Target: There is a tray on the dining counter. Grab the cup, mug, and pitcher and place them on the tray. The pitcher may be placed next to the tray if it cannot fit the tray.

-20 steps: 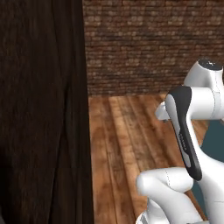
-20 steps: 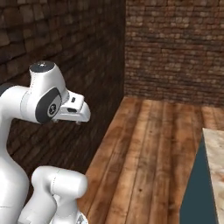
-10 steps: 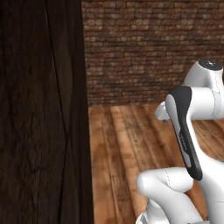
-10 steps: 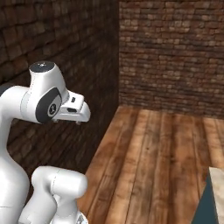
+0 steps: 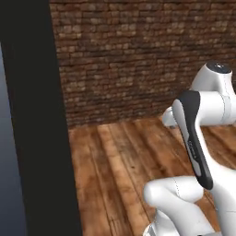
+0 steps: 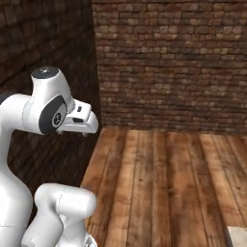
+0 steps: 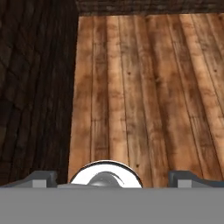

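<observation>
My gripper (image 7: 116, 178) is open, its two dark fingertips (image 7: 43, 177) far apart with nothing between them. It hangs over bare wooden floor planks (image 7: 140, 87), beside a dark brick wall (image 7: 30, 87). In the base views the white arm (image 6: 46, 108) is folded up close to its base. The tray, the cup, the mug, the pitcher and the dining counter are out of view.
A red-brown brick wall (image 5: 138, 55) closes the room ahead, with plank floor (image 6: 164, 183) in front of it. A tall dark panel (image 5: 37, 138) stands close on the left. A small beige worktop corner (image 6: 237, 236) pokes in at the lower right.
The whole picture has spread outward, so the base has moved forward. The teal cabinet with its pale top has almost left the right base view. The arm keeps its pose.
</observation>
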